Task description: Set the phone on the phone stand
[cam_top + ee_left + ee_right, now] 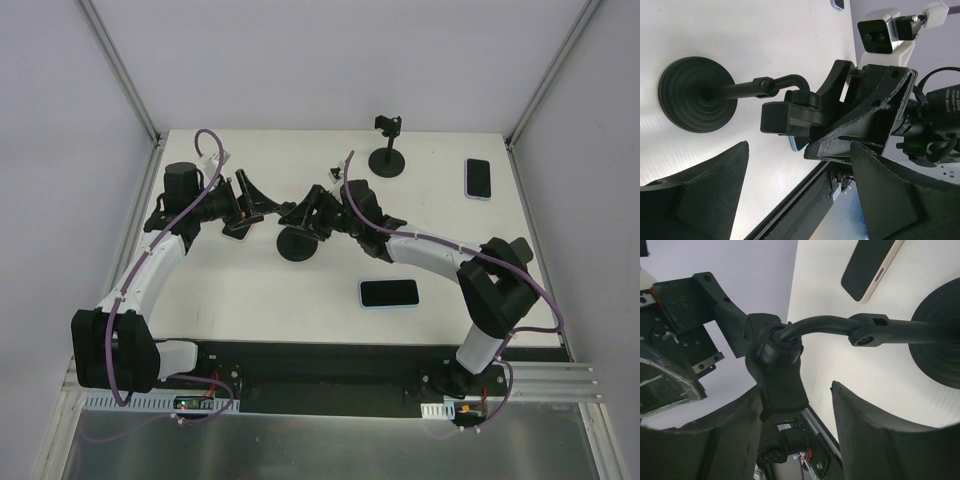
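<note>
**A:** Where is the phone?

**B:** Not on the phone stand point(297, 245). The nearest phone point(870, 265) lies flat on the worktop point(250, 290), dark face up. It is near the stand's round base and partly under the left tool point(258, 205). Nothing grips it.

**A:** And the tools?

**B:** The left tool is spread wide with nothing between its fingers, and it faces the stand from the left. The right tool point(305, 215) is spread too. Its fingers sit either side of the stand's cradle head point(780, 365), which is closer to one of them. I can't tell whether that finger touches it.

**A:** Why crowd the stand with no phone in hand?

**B:** My guess is the cradle is being set or steadied so it can take a phone. The stem bends over, so the head hangs out to one side of the base. A push there could tip the stand, and a tool around the head would guard against that.

**A:** Anything else about?

**B:** A second stand point(388, 160) is upright at the far edge. A dark phone point(389, 293) lies near the right arm, and another phone point(478, 178) sits at the far right. I can't say which one is meant, but the one by the left tool looks handiest.

**A:** How far along?

**B:** Early, I judge. No phone is picked up yet.
</note>
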Robot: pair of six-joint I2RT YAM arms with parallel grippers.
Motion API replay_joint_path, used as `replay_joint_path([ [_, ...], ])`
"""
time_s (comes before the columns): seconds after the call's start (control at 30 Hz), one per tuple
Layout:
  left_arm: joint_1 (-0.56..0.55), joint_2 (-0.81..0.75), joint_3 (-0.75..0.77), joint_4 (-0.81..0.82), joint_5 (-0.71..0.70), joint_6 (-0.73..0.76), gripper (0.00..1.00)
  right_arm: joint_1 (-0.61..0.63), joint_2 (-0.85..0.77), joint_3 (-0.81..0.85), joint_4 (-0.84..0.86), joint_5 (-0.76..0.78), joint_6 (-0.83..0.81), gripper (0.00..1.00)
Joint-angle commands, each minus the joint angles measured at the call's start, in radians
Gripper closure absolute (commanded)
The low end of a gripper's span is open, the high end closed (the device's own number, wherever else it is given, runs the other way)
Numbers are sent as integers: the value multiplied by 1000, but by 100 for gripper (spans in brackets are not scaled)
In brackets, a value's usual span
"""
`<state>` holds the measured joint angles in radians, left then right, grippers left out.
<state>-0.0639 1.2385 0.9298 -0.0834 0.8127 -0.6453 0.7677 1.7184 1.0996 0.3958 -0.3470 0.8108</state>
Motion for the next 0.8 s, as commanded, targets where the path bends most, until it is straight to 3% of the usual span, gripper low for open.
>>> replay_joint_path([
  [0.0, 4, 15, 23, 80, 74, 2, 21, -18, -16, 51, 86, -35, 16, 45],
  [0.1, 4, 9, 29, 82, 54, 12, 18, -45, -23, 34, 83, -61, -8, 54],
  [0.17, 4, 24, 35, 80, 72, 9, 14, -70, -2, 60, 63, -118, -38, 65],
  [0.3, 4, 78, 30, 131, 120, -30, 15, -103, 20, 124, 9, -239, -68, 89],
  [0.4, 1, 99, 23, 164, 132, -59, 19, -140, 26, 161, -124, -274, -143, 99],
  [0.47, -10, 113, 24, 180, 134, -73, 23, -177, 33, 195, -182, -291, -177, 99],
  [0.57, -27, 131, 36, 200, 125, -93, 29, -235, 101, 328, -329, -456, -307, 99],
  [0.6, -30, 130, 38, 203, 118, -97, 29, -248, 124, 380, -468, -548, -355, 99],
  [0.67, -33, 130, 37, 209, 105, -102, 25, -275, 162, 469, -602, -584, -490, 99],
  [0.77, -33, 125, 18, 218, 74, -113, 12, -281, 165, 529, -788, -595, -663, 99],
])
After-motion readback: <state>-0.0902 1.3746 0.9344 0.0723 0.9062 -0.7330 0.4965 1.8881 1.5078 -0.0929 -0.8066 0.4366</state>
